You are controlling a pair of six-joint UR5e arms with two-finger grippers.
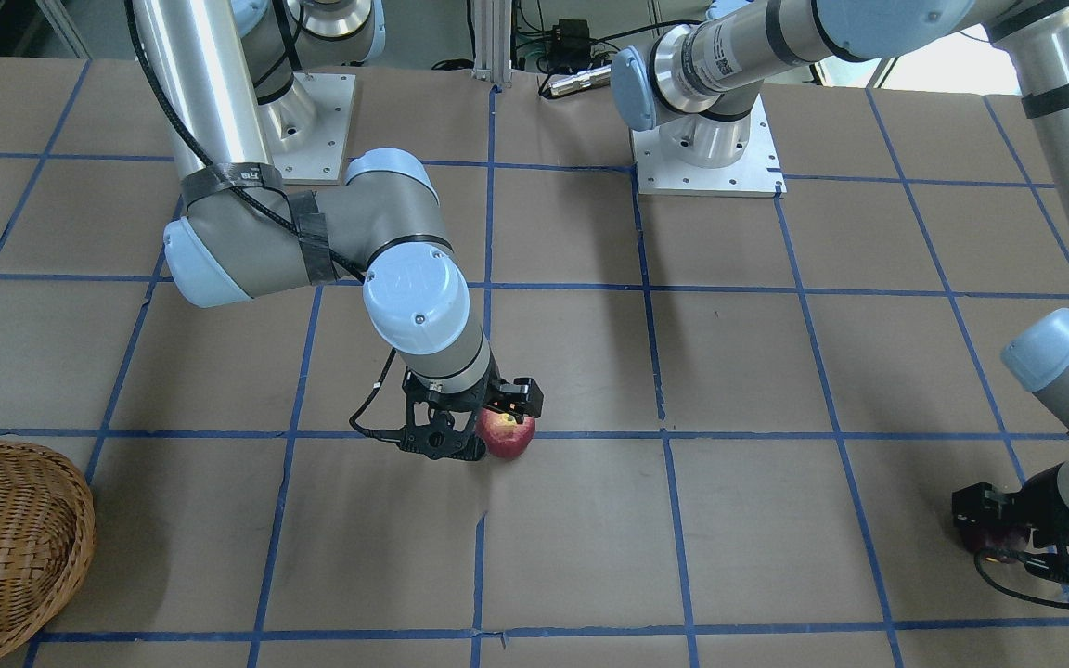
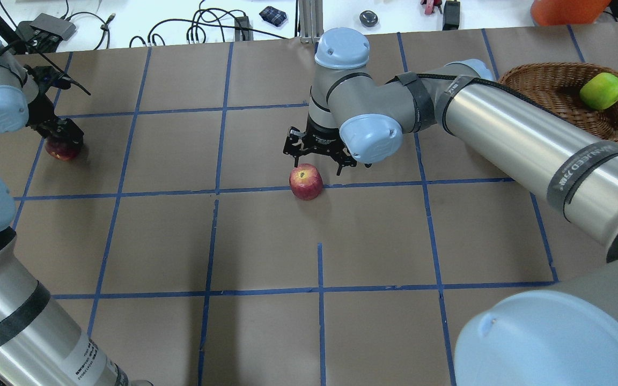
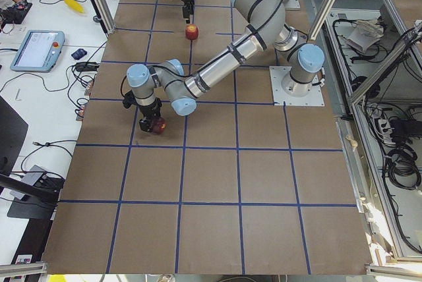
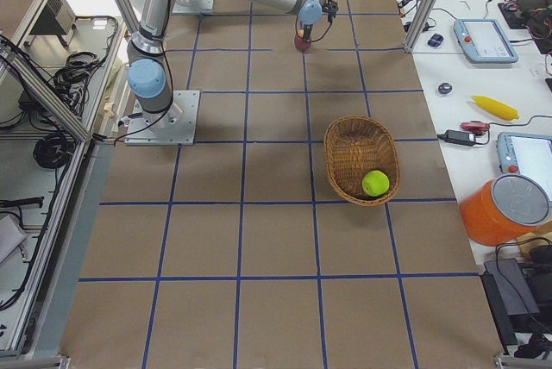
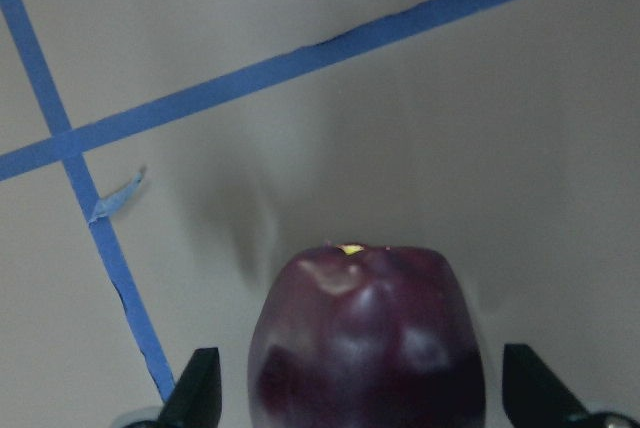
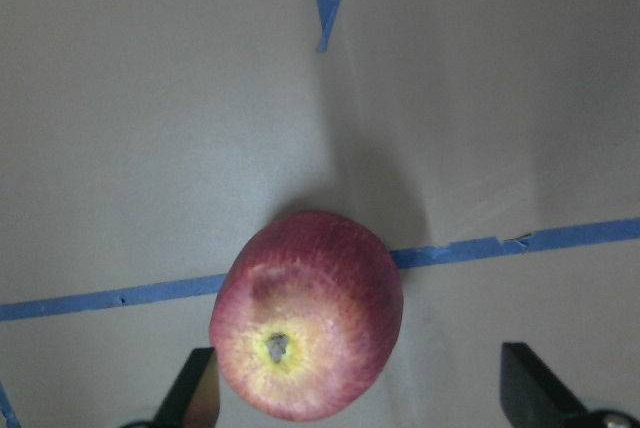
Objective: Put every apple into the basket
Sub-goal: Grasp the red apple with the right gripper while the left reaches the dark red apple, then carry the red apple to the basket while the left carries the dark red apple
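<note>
The red apple (image 2: 306, 182) with its yellowish stem end sits on a blue tape line mid-table, and it also shows in the front view (image 1: 508, 434). My right gripper (image 6: 360, 398) is open and hovers close over it (image 2: 318, 166), with the apple nearer one finger. The dark maroon apple (image 5: 365, 338) sits on the table between the open fingers of my left gripper (image 5: 362, 398), at the far left (image 2: 62, 136); gaps show on both sides. The yellow-green apple (image 2: 602, 91) lies in the wicker basket (image 2: 545, 86) at the far right.
The brown table is marked with a blue tape grid. The basket also shows at the front view's lower left (image 1: 6, 547). Cables and small devices lie beyond the table's far edge (image 2: 207, 29). An orange container (image 4: 504, 209) stands on the side bench.
</note>
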